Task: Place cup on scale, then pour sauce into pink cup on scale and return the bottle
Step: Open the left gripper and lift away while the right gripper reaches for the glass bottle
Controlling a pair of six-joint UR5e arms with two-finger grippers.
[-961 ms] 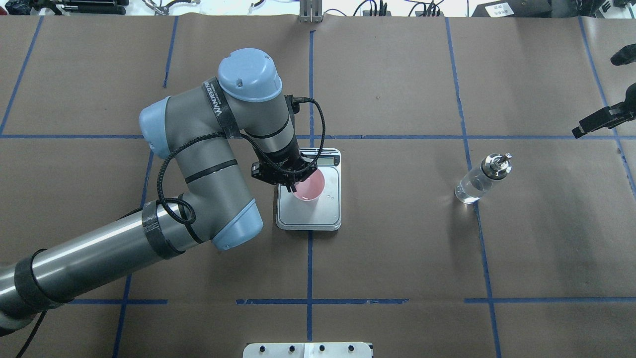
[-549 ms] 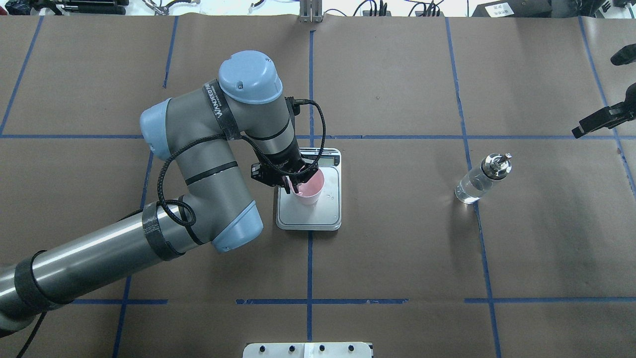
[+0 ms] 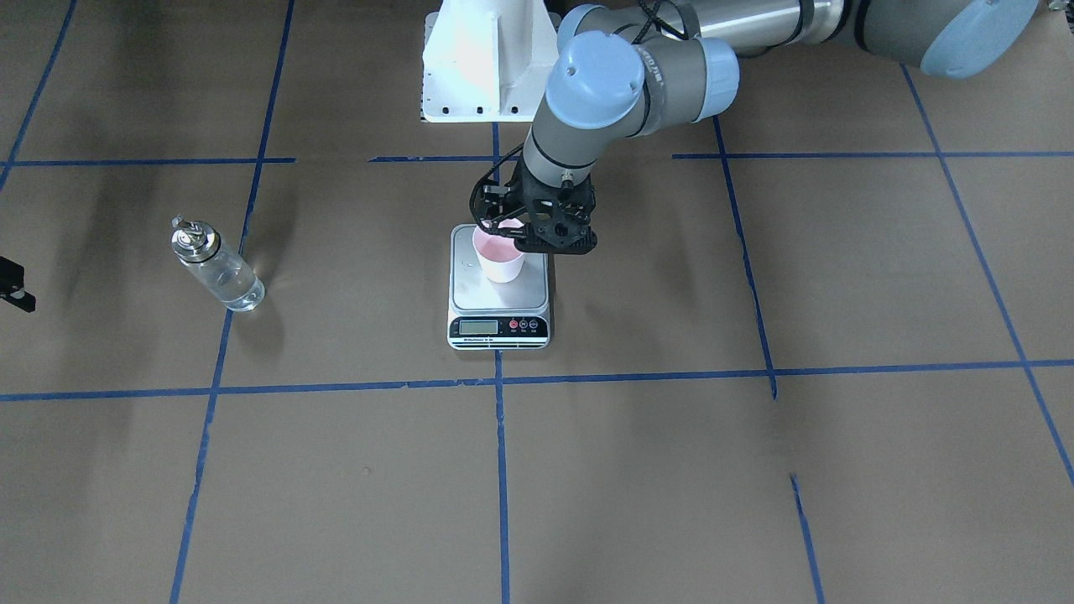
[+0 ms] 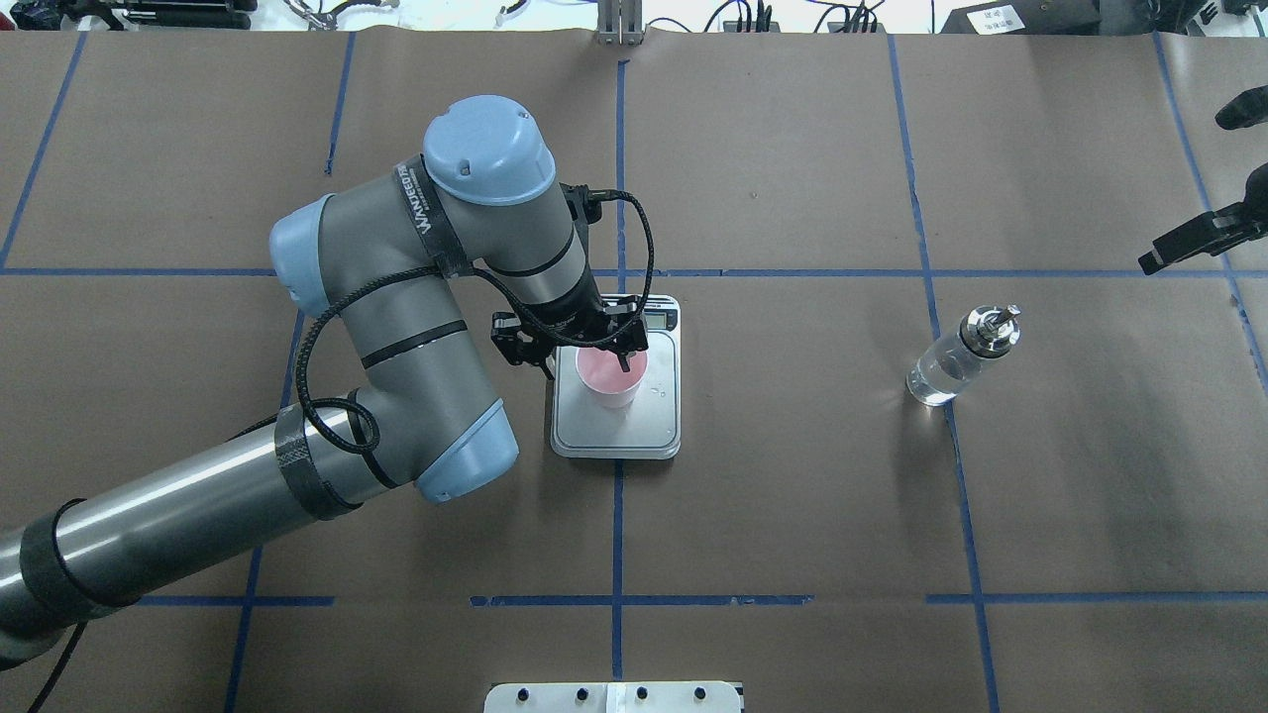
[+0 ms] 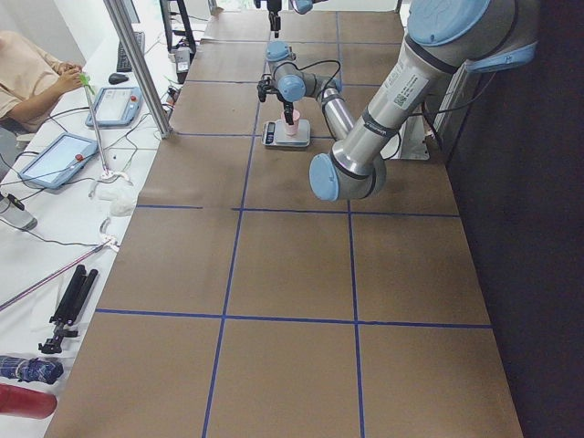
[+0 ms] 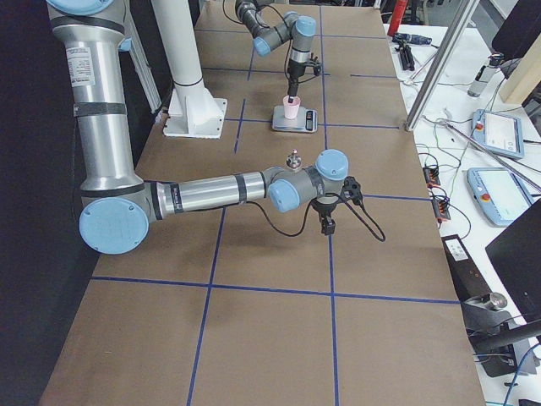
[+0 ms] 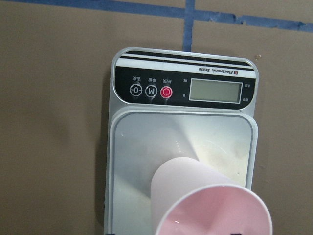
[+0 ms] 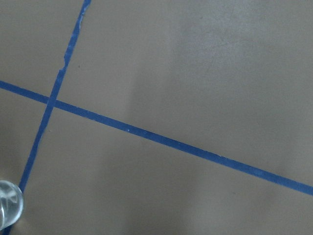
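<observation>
Cup point(image 4: 609, 382) placement is read as complete in the overhead view. The pink cup stands upright on the silver plate of the scale point(image 4: 659, 431), near the middle. The left gripper point(image 4: 586, 364) is shown released, with its fingers spread on either side of the cup wall nearest the arm and nothing held. The bottle point(image 4: 956, 358) stands upright on the table, well apart from the scale, with the sauce point(image 4: 931, 384) visible inside it.

In the front-facing view the same layout is confirmed: the cup sits inside the plate's edges and the bottle is untouched.

In the left wrist view the cup's base is seen resting on the plate. No liquid is made out in the cup, and the display cannot be read.

In the right side view the right gripper point(image 6: 325, 227) hangs over the table apart from the bottle. Whether its jaws are parted or closed cannot be told.

In the right wrist view only a sliver of glass is caught at the lower left corner.

Judged from this, the bottle is yet to be picked up, the sauce poured, and the bottle returned.
</observation>
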